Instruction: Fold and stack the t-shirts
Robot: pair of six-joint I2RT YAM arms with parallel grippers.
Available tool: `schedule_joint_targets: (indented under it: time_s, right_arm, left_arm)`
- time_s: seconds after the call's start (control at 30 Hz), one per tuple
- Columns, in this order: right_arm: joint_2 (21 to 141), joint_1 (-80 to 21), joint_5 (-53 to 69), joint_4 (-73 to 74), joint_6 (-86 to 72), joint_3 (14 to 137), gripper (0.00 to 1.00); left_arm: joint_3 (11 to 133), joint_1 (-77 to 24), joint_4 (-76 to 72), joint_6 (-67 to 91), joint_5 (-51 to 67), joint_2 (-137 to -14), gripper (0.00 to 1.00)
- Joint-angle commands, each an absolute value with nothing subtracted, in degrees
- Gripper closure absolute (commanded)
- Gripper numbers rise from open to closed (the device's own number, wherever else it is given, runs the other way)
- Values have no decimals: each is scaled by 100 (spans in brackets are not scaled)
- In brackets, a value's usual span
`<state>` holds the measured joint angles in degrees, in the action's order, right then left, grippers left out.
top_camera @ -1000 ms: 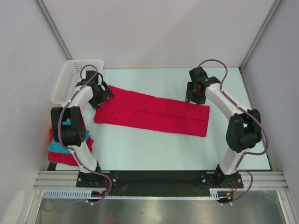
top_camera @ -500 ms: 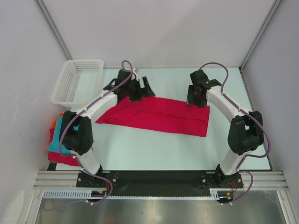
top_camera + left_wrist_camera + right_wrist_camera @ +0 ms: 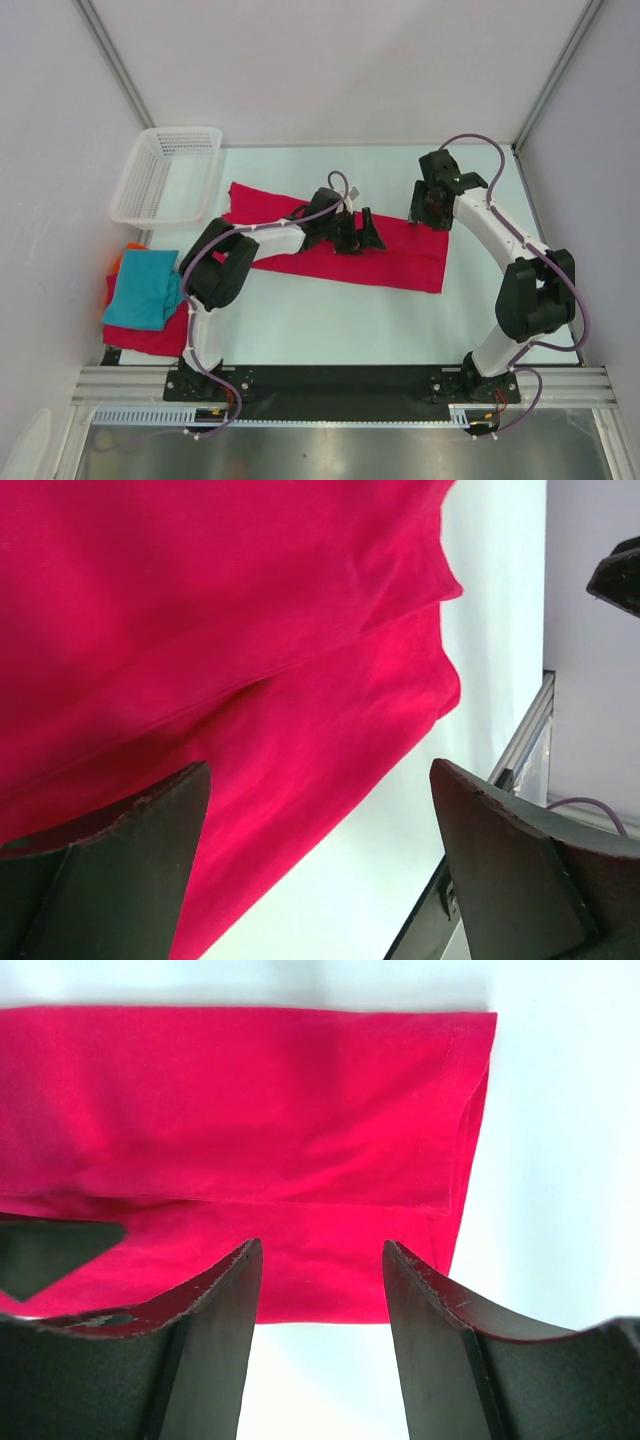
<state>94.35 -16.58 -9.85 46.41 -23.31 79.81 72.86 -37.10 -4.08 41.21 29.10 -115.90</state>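
The left gripper (image 3: pixel 359 236) hangs over the middle of the crimson t-shirt (image 3: pixel 400 262), its jaws spread wide. In the left wrist view its two dark fingers (image 3: pixel 120 860) stand far apart with only cloth below them, and they grip nothing. The right gripper (image 3: pixel 428 210) hovers at the far right end of the same shirt. Its jaws are parted and its fingers (image 3: pixel 210 1345) frame a hemmed corner of the cloth without holding it.

The crimson shirt lies flat on the pale table (image 3: pixel 330 320), folded into a long band that runs from far left to near right. At the table's left edge a folded teal t-shirt (image 3: pixel 145 290) rests on a folded red t-shirt (image 3: pixel 150 340). A sliver of an orange t-shirt (image 3: pixel 118 262) shows beside them. A white mesh basket (image 3: pixel 140 185) sits in the far left corner.
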Motion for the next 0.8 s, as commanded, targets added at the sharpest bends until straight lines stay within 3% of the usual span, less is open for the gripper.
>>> schedule_joint_targets:
  time_s: [0.0,0.27,0.77]
  right_arm:
    - [9202,-1626,-1011,4597,-2382,7980,43]
    - [9141,-1529,-984,4623,-2338,7980,43]
    - [8781,-1398,-923,4711,-2329,8033,43]
  left_arm:
    - [7506,-3964,-1169,4421,3015,-11794,4]
    - [7725,-4201,-880,4482,2585,-12146,4]
    - [7699,-4895,1081,4263,335,-12120,6]
